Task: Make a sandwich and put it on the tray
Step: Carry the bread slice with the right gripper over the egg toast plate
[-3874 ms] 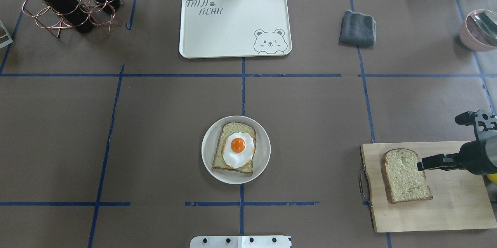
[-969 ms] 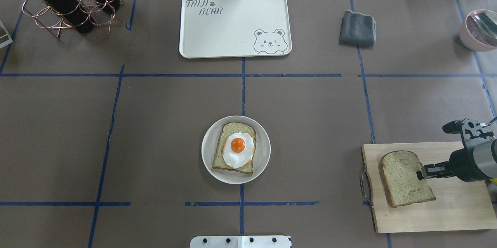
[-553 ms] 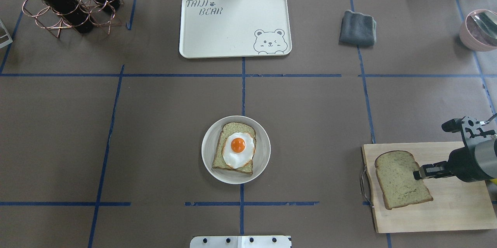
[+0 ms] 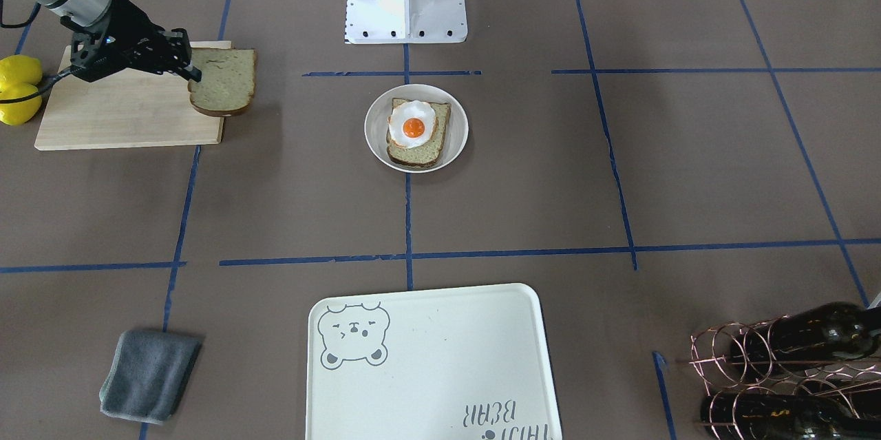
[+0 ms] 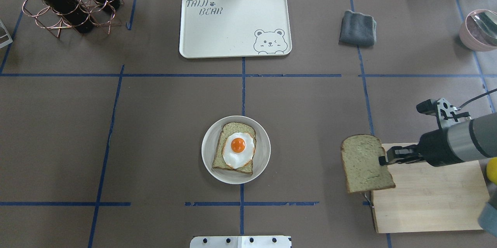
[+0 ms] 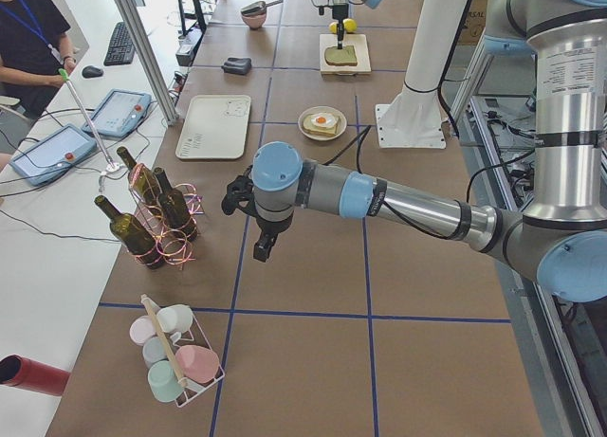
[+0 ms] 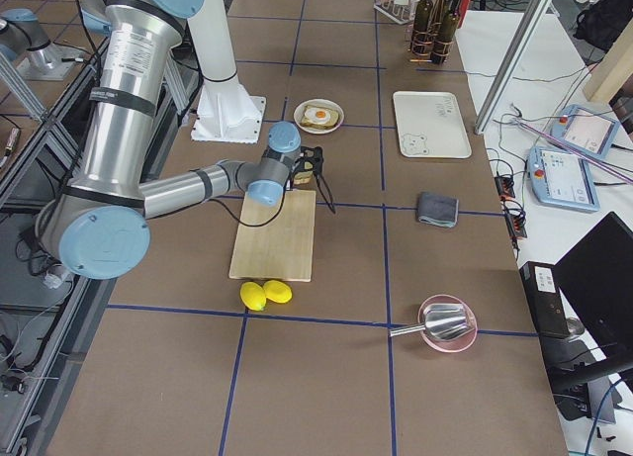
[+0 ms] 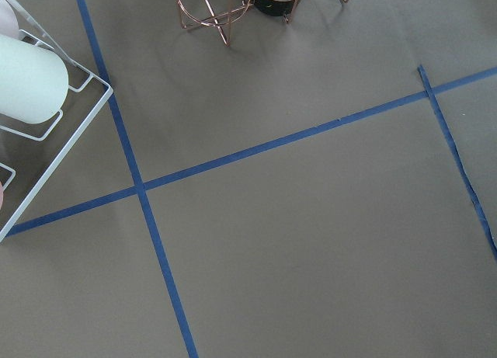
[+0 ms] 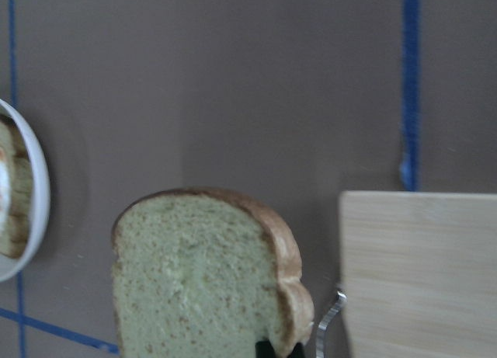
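Right hand [image 5: 383,159] pinches edge of pale green-tan square toy bread slice [image 5: 363,164], which juts past its fingertips. Slice is now lifted off light wooden cutting board [image 5: 427,201], so prob. next it tops egg-topped slice [image 5: 233,128] on round white dish [image 5: 264,151] ahead. Left hand [image 6: 261,250]: open, empty.

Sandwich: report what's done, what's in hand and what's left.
Done: the egg lies on the bottom slice in the round dish. In hand: the right gripper is shut on the second slice, held past the edge of the cutting board. Left: set that slice on the egg, then move it all to the tray.
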Motion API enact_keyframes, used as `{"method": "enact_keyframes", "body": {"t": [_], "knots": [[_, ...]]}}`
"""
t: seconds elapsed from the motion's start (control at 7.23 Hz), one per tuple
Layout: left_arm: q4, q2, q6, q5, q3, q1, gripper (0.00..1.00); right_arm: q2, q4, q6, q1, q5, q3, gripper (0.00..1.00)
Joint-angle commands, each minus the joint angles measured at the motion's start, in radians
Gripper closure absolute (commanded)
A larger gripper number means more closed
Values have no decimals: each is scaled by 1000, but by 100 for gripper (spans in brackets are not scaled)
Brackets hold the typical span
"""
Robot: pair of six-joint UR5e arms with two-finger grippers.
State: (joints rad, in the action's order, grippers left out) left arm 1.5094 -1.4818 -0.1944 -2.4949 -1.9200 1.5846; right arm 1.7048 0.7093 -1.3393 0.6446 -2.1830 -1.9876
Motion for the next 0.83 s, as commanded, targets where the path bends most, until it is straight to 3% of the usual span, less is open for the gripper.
{"method": "enact_keyframes", "body": {"t": [0.0,0.14,0.42,0.69], "knots": [[0,0,0,-1,-1,0,0,-256,18,-168,-20,3,100,100],[0,0,1,-1,-4,0,0,-366,94,-231,-64,20,117,100],[0,0,3,-2,-4,0,0,-584,257,-271,-169,154,211,100],[0,0,3,-2,-4,0,0,-629,259,-280,-183,173,286,100]]}}
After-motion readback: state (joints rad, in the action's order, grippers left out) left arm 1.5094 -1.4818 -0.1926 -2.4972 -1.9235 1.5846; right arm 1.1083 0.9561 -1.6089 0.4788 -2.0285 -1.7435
